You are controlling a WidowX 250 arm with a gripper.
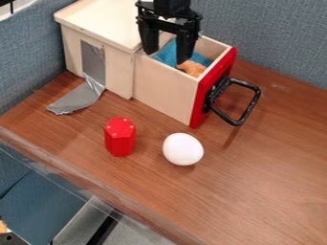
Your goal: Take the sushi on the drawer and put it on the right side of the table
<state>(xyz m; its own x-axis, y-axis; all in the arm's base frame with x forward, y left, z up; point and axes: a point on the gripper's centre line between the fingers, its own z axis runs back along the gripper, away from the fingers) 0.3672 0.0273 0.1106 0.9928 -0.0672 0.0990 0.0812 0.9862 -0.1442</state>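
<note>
Pale wood makes up the cabinet [92, 13] we've got here, and its drawer [166, 91] is pulled out toward the right of the camera view, so we can look right down into it. Inside we spot a blue cloth [167, 53] and, on the nearer side toward the red front panel [213, 86], the orange sushi [193, 68]. We only get part of it, since the near wall and a fingertip cover some, but the bit we can see looks longer from left to right, dipping slightly to the right. Which end is which, we honestly can't tell.

Our black gripper [167, 55] hangs over the drawer from the top edge, pointing down with its fingers spread apart. The right-hand finger in the view comes down just by the sushi, though we can't say if they touch, and the other sits over by the drawer's cabinet end.

As for the rest, we have a black loop handle [248, 111] on the panel, grey tape [76, 99] running from the cabinet's side down onto the brown wood table [268, 167], a red six-sided block [120, 137] standing upright, and a white egg [182, 149] near it, to its right
</note>
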